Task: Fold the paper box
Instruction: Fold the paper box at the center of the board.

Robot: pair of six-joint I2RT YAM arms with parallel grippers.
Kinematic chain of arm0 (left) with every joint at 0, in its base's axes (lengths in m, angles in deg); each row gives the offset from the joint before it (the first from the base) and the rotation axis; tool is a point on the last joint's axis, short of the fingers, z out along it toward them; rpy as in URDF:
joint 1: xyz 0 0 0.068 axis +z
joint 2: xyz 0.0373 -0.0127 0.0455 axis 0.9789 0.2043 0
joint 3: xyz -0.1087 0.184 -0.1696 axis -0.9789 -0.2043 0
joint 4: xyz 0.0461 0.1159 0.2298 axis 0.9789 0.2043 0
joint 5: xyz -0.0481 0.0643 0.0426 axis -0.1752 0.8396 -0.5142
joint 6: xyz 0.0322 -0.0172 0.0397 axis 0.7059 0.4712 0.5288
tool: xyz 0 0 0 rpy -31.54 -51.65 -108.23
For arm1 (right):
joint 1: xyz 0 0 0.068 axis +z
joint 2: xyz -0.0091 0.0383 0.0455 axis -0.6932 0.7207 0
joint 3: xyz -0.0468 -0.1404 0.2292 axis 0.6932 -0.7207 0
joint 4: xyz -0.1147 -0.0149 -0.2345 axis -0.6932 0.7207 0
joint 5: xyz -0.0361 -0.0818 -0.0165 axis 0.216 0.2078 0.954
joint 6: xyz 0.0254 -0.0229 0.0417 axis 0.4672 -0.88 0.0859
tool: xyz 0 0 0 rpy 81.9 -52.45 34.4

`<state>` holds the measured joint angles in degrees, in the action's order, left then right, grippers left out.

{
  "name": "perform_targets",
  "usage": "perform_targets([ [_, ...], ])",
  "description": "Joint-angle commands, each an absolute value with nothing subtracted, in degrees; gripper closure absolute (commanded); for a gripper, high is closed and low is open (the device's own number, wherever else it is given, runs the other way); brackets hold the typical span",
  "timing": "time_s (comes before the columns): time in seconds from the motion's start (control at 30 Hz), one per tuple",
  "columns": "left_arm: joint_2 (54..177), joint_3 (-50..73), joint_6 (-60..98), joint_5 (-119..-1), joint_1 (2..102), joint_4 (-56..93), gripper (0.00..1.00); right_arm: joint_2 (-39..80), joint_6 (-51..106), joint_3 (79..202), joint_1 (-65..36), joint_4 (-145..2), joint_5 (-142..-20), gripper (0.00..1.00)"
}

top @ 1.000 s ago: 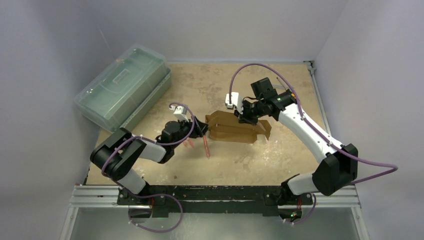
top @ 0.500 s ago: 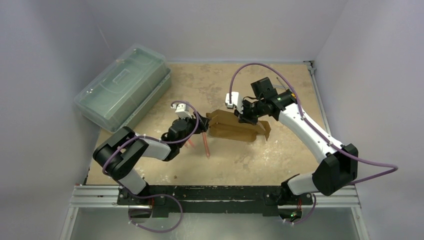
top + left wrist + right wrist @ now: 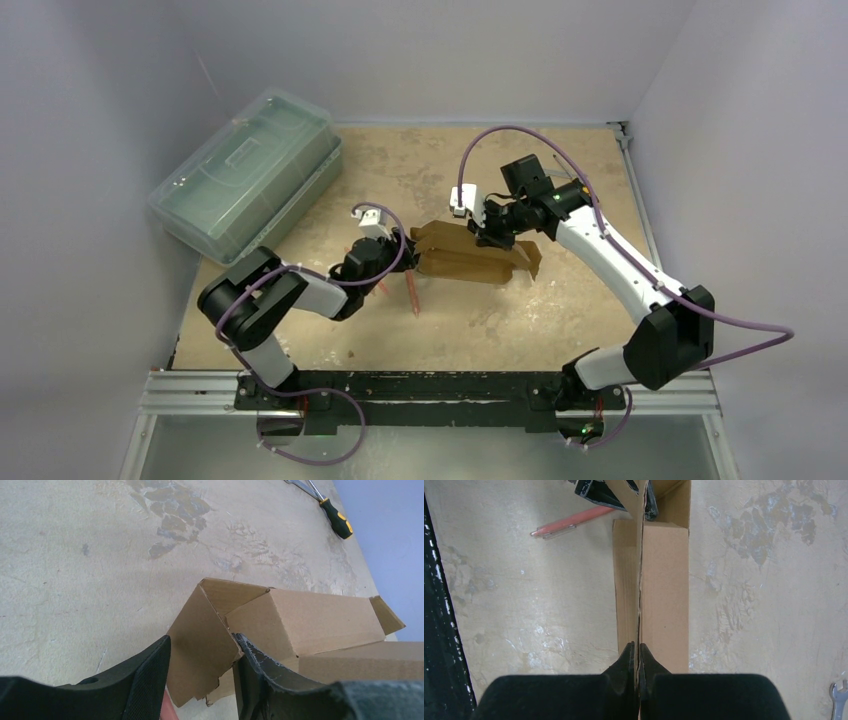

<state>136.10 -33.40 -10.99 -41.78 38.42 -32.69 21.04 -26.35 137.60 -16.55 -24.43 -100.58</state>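
You are handling a plain brown die-cut cardboard paper box (image 3: 470,262) that is lying part-formed at the middle of the table (image 3: 560,320). Judging by its thin walls, it is going to be light, stiff across the panels, weak at the creases, and likely to skid or crumple under a hard pinch. Your right gripper's (image 3: 638,649) fingers are pinching shut on an upright cardboard edge, the left gripper's (image 3: 200,652) fingers are standing apart with the end flap between them, and you are best taking flaps close to their fold lines.
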Motion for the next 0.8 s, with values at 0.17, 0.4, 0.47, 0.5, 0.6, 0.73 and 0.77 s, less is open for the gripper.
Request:
perform_targets([
  [0.17, 138.5, -30.6, -9.8, -46.7, 38.2, -34.8, 0.51, 21.1, -25.4, 139.9, -16.4, -24.6, -103.7, 1.00],
  [0.4, 140.8, -28.9, -11.0, -50.4, 38.2, -37.0, 0.51, 20.8, -24.7, 139.4, -16.5, -25.5, -102.5, 1.00],
  [0.47, 139.8, -29.7, -11.1, -49.6, 38.2, -36.8, 0.51, 20.6, -24.5, 138.9, -16.4, -26.1, -101.7, 1.00],
  [0.5, 139.1, -30.2, -11.1, -49.2, 38.2, -36.5, 0.50, 20.6, -24.4, 138.7, -16.4, -26.3, -101.4, 1.00],
  [0.6, 136.8, -31.4, -10.9, -48.5, 38.5, -34.2, 0.50, 20.5, -23.9, 138.3, -16.4, -26.9, -100.4, 1.00],
  [0.73, 133.4, -32.2, -10.3, -48.5, 39.2, -29.6, 0.49, 20.7, -23.1, 138.1, -16.6, -27.6, -99.4, 1.00],
  [0.77, 132.6, -32.6, -10.1, -48.5, 39.2, -28.7, 0.49, 20.7, -23.1, 138.1, -16.8, -27.6, -99.3, 1.00],
])
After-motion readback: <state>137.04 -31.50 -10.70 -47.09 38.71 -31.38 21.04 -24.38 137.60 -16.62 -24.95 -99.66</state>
